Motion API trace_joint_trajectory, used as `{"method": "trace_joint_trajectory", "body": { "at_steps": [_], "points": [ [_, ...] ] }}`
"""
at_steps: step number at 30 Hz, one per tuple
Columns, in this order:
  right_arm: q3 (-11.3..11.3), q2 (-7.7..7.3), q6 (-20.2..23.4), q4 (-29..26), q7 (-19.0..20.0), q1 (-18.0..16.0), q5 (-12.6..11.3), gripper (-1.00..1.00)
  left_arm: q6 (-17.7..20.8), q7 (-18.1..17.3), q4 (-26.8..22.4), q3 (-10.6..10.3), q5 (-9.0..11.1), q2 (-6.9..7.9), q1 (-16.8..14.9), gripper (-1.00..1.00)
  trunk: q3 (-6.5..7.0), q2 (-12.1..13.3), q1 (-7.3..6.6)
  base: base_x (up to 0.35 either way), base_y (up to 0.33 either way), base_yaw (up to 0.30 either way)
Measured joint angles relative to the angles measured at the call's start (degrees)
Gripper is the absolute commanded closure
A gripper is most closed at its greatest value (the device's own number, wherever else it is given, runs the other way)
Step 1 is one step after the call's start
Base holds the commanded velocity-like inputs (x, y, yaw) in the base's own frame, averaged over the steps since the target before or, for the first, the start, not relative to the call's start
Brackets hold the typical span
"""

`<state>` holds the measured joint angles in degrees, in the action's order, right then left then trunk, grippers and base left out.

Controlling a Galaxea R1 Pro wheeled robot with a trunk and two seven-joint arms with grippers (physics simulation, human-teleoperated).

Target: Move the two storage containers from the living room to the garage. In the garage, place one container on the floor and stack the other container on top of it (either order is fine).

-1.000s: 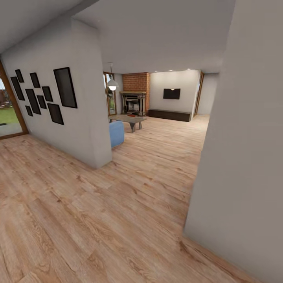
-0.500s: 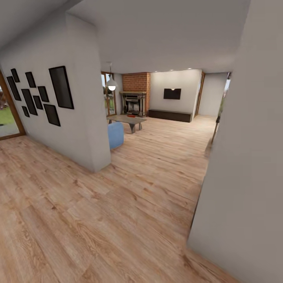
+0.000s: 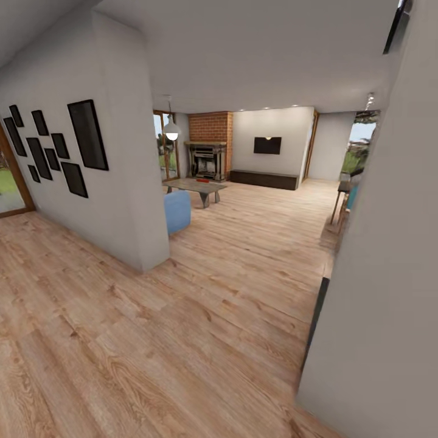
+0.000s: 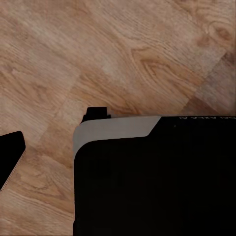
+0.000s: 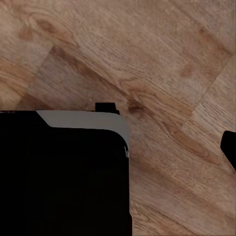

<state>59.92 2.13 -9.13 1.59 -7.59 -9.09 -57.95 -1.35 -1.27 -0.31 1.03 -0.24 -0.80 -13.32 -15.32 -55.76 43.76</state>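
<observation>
The head view looks along a light wood plank floor (image 3: 201,316) toward the living room (image 3: 255,170) at the far end. A grey partition wall (image 3: 115,182) stands on the left, hung with a cluster of black picture frames (image 3: 61,149); another grey wall (image 3: 389,255) fills the near right. Past the left wall's corner sits the end of a blue sofa (image 3: 177,211), and beyond it a low coffee table (image 3: 196,185) with a small red object (image 3: 202,180) on top, too small to identify as one of the storage containers. At the far wall are a brick fireplace (image 3: 210,146), a wall TV (image 3: 267,145) above a long dark cabinet (image 3: 263,178), and a white pendant lamp (image 3: 171,130) hanging to the left. Wood-framed glass doors (image 3: 163,146) show greenery outside; on the far right a window and a table edge (image 3: 344,188) appear past the wall.

Both wrist views look down at the plank floor over a dark robot body with a pale rim (image 4: 115,129) (image 5: 83,119). A dark tip sits at each frame's edge, but it cannot be told how wide either gripper stands.
</observation>
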Motion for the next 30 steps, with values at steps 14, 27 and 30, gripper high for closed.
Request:
{"method": "trace_joint_trajectory", "body": {
  "at_steps": [14, 27, 30],
  "points": [
    [0.02, 0.01, -0.06, 0.01, 0.01, -0.01, 0.05, -1.00, 0.00, 0.00, -0.01, 0.00, 0.02, 0.00, 0.01, -1.00, 0.00, 0.00, 0.00, 0.316, 0.000, 0.064],
    [0.01, 0.00, -0.07, 0.01, 0.03, -0.01, 0.09, -1.00, 0.00, 0.00, -0.02, 0.00, -0.05, 0.00, 0.01, -1.00, 0.00, 0.00, 0.00, 0.316, 0.000, 0.253],
    [0.00, 0.00, -0.07, 0.00, 0.04, 0.00, 0.06, -1.00, 0.00, -0.03, 0.00, 0.00, -0.01, 0.00, 0.00, -1.00, 0.00, 0.00, 0.00, 0.316, 0.000, 0.062]
  ]
}}
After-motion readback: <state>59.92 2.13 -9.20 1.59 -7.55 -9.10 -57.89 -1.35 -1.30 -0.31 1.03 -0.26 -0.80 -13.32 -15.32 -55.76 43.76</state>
